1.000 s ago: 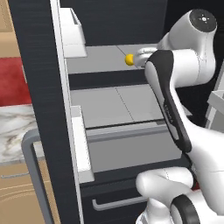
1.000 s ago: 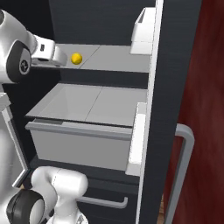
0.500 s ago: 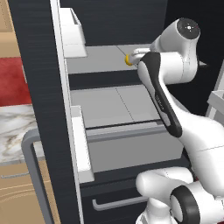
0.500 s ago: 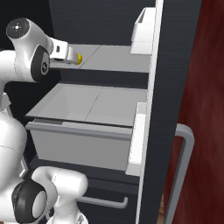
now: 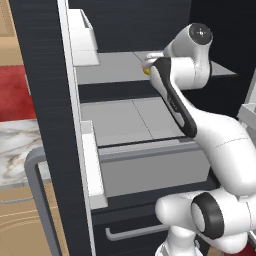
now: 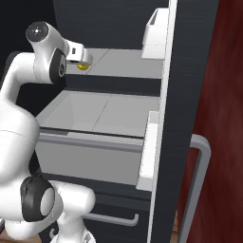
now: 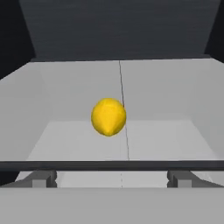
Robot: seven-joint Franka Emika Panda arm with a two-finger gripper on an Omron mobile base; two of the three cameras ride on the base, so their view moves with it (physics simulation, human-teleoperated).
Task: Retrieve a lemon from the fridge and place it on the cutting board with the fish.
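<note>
Inside the fridge (image 6: 185, 95), the lemon (image 7: 108, 117) sat mid-shelf (image 7: 175, 135), and the end effector (image 7: 112, 177) stood wide open before it, holding nothing.

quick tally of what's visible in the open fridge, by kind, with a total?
Lemons: 1, the lemon on the upper grey shelf
Grey shelves: 2, the upper grey shelf and the lower grey shelf
White door bins: 4, the upper door bin and the lower door bin on each door
Bottom drawers: 1, the drawer with a handle
Total: 8
</note>
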